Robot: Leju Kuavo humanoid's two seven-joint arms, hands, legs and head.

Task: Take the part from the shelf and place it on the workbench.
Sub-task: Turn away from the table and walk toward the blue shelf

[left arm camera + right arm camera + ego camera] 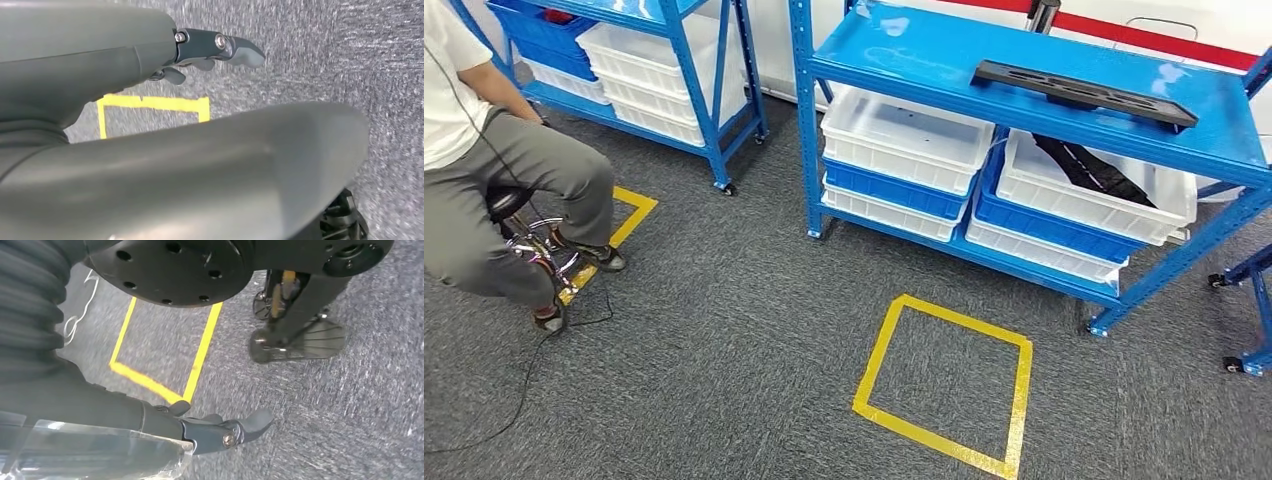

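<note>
Head view: a blue metal shelf stands at about one o'clock on grey carpet. On its top level lies the part, a long, flat black piece with slots along it, resting at a slant toward the right end of the shelf. Below it, white bins and blue bins are stacked on the lower level; the right-hand white bin holds another dark, elongated piece. No label or writing can be read on the shelf, the bins or the part.

A square of yellow tape is marked on the carpet at about six o'clock, in front of the shelf. A second blue shelf with more bins stands at eleven o'clock. A seated person in a white top and grey trousers is at nine o'clock, with a thin black cable trailing over the carpet nearby.

Left wrist view: the left hand hangs above the carpet, fingers extended and apart, holding nothing.

Right wrist view: the right hand likewise hangs above the carpet, fingers stretched out and empty.
</note>
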